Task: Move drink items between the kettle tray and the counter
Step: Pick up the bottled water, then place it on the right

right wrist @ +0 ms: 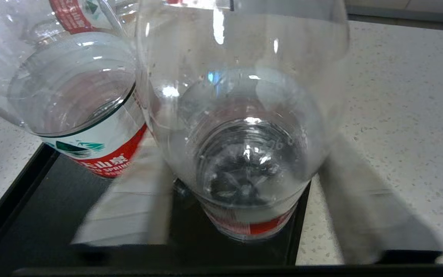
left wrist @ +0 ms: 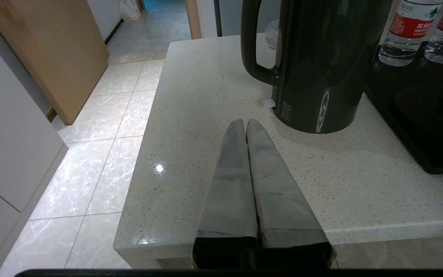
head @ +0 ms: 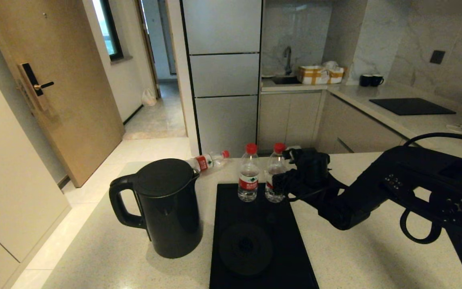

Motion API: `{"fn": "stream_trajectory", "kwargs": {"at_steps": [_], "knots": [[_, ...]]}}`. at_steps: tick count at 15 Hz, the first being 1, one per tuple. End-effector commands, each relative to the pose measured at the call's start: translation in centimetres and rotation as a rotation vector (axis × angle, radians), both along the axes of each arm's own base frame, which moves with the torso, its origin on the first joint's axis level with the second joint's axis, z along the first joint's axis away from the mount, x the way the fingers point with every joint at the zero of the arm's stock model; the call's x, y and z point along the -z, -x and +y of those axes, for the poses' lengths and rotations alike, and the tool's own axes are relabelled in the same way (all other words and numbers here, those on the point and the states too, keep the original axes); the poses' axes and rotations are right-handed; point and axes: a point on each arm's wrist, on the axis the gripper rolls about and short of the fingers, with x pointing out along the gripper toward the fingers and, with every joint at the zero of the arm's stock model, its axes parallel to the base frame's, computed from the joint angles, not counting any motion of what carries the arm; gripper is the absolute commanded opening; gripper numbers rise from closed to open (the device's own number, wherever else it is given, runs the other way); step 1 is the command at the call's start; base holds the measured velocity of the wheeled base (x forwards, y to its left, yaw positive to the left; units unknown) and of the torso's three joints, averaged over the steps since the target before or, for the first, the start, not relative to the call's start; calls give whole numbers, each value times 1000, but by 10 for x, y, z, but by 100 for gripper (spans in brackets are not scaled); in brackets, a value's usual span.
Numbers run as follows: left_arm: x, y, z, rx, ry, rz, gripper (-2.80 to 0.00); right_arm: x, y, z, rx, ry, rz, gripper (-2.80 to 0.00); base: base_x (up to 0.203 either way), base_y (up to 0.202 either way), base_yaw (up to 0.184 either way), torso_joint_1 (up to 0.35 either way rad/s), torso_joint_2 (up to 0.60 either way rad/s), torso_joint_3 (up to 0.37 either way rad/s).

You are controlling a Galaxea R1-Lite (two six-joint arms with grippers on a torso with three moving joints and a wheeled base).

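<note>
Black kettle [head: 169, 206] stands upright on the beige counter [head: 355, 257], left of the black tray [head: 283, 241]. 2 red-capped bottles [head: 248, 172] upright at the tray's far end; 1 bottle [head: 209, 160] lies flat on the counter behind.

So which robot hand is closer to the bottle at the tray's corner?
The right. The right gripper has a finger on each side of that bottle on the tray. The left gripper is shut near the counter's edge, beside the kettle.
</note>
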Motion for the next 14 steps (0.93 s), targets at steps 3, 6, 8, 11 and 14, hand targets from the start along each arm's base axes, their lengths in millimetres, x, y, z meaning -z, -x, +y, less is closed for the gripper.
{"fn": "stream_trajectory", "kwargs": {"at_steps": [3, 6, 8, 11, 14], "knots": [[0, 0, 0, 0, 0, -1, -280, -3, 1, 0, -1, -4, -9, -280, 0, 0, 0, 0, 0, 0], [0, 0, 0, 0, 0, 0, -280, -19, 4, -3, 13, -10, -32, -280, 0, 0, 0, 0, 0, 0], [0, 0, 0, 0, 0, -1, -280, -52, 12, -11, 51, -11, -53, -280, 0, 0, 0, 0, 0, 0], [0, 0, 0, 0, 0, -1, -280, -100, 40, -26, 141, -2, -94, -280, 0, 0, 0, 0, 0, 0], [0, 0, 0, 0, 0, 0, -280, -95, 86, -43, 203, 60, -24, -280, 0, 0, 0, 0, 0, 0]]}}
